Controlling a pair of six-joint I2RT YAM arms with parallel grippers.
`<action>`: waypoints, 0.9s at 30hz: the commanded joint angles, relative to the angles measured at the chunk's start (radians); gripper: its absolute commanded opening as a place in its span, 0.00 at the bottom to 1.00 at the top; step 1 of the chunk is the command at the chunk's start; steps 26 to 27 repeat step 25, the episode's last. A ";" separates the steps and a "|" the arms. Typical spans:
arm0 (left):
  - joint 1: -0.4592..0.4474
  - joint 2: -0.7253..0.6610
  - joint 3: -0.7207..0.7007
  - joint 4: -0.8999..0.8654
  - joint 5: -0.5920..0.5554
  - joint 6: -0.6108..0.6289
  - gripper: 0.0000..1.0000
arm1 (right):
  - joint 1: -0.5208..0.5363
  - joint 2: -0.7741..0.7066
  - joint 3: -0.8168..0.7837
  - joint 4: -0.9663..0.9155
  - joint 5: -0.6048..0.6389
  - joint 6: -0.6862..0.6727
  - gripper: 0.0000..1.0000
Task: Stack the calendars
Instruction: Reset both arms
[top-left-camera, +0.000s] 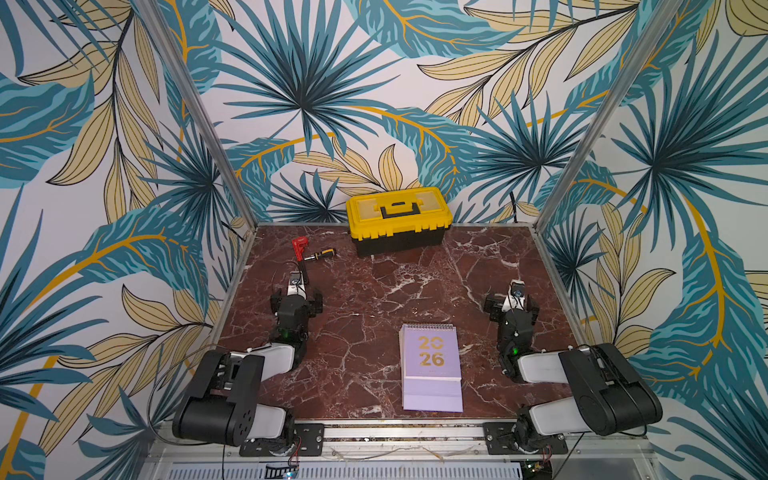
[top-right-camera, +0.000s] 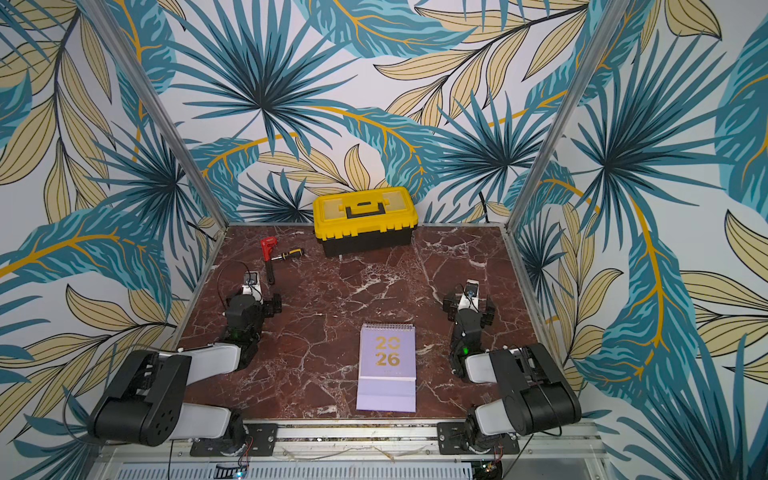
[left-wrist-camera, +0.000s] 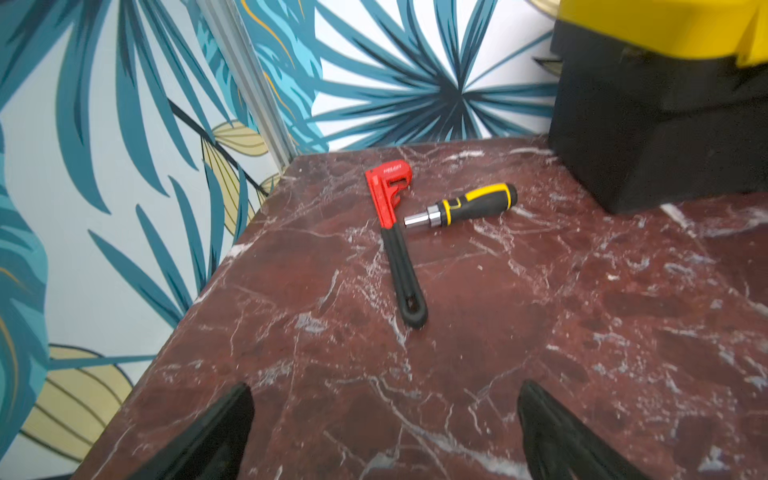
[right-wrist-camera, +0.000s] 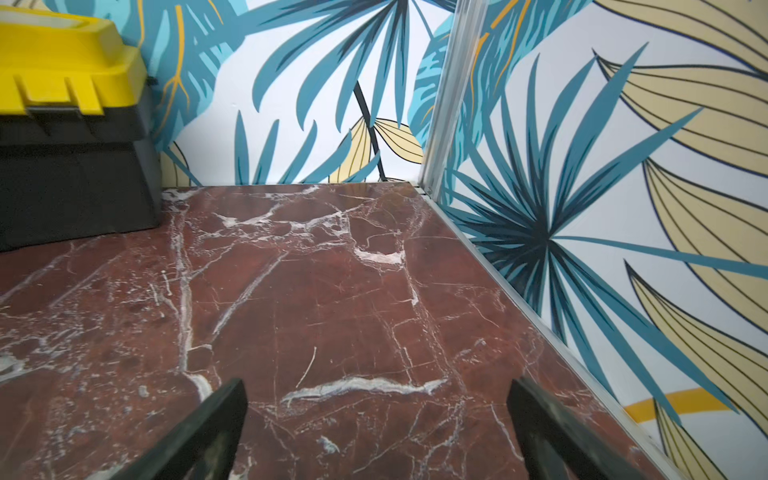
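A lavender calendar with gold "2026" lies flat near the front middle of the marble table, shown in both top views. Layered page edges show along its left side, so it tops a pile of calendars. My left gripper hovers left of the pile, pointing toward the back wall. In the left wrist view the left gripper is open, with bare marble between its fingers. My right gripper sits right of the pile. In the right wrist view the right gripper is open and empty. Neither wrist view shows the calendars.
A yellow-and-black toolbox stands at the back middle. A red wrench and a yellow-handled screwdriver lie at the back left, just ahead of the left gripper. Metal posts stand at the table's back corners.
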 joint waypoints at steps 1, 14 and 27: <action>0.037 0.073 -0.045 0.209 0.086 -0.016 1.00 | -0.011 0.096 -0.015 0.153 -0.090 -0.017 1.00; 0.062 0.130 -0.001 0.219 0.111 -0.021 1.00 | -0.066 0.025 0.118 -0.198 -0.112 0.064 1.00; 0.063 0.130 -0.001 0.220 0.111 -0.023 0.99 | -0.082 0.029 0.147 -0.250 -0.126 0.080 0.99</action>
